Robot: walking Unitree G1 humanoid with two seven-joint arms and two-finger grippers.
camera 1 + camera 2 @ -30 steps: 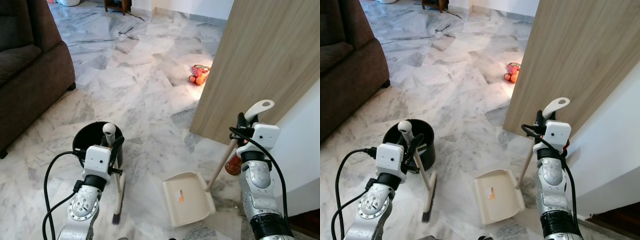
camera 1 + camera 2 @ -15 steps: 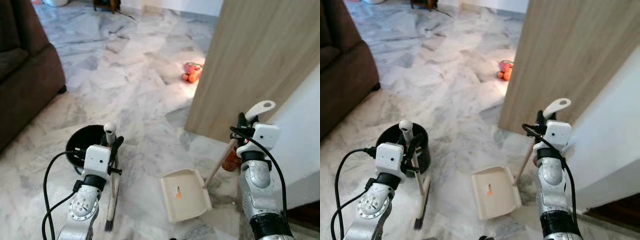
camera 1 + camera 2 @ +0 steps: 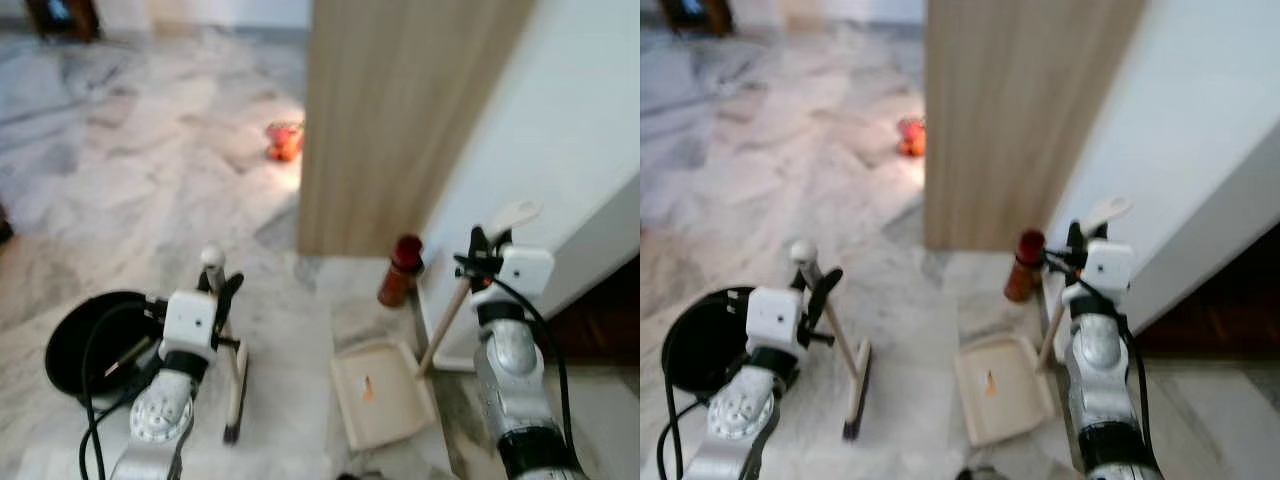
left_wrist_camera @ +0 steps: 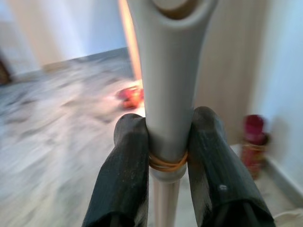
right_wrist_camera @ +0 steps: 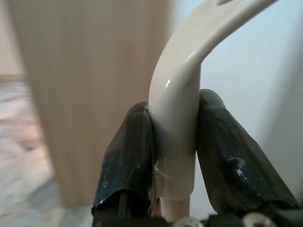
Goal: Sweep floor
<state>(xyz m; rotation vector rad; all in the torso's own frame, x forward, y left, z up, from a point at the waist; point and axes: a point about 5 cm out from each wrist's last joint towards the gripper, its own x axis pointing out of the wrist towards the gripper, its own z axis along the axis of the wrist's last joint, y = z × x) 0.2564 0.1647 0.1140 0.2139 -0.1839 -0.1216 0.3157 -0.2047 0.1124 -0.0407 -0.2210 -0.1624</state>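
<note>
The broom [image 3: 235,385] stands below the left end effector [image 4: 165,142], clamped at its handle; the dustpan [image 3: 383,392] lies below the right end effector [image 5: 173,151], likewise clamped. Risk: the red bottle [image 3: 400,270], just beyond the dustpan, may be toppled by a wide sweep.

Cream dustpan [image 3: 383,392], black bucket [image 3: 75,345], red bottle [image 3: 401,270], grey-veined white marble floor [image 3: 130,190].
</note>
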